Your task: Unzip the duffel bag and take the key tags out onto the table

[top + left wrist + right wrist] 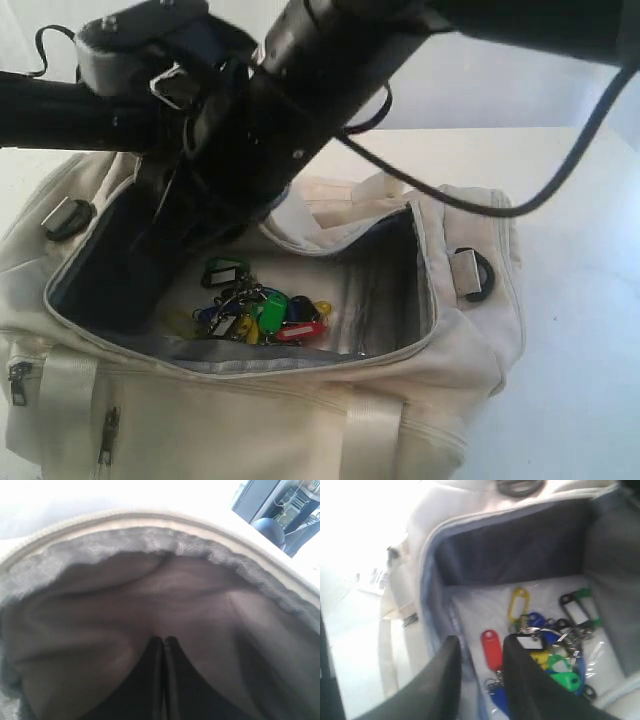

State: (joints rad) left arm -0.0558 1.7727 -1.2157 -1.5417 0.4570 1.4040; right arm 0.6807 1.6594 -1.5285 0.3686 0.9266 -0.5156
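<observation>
— How is the right gripper (482,642) set?
— Its fingers are parted by a narrow gap and nothing is gripped. The key tags (545,650) are seen just beside one fingertip, on the floor of the unzipped duffel bag (250,420).
— And the left gripper (164,644)?
— Its fingers are pressed together with a thin piece of the bag between them. Grey lining (150,595) is seen close ahead of the tips. The bag is set on the table (580,300).
</observation>
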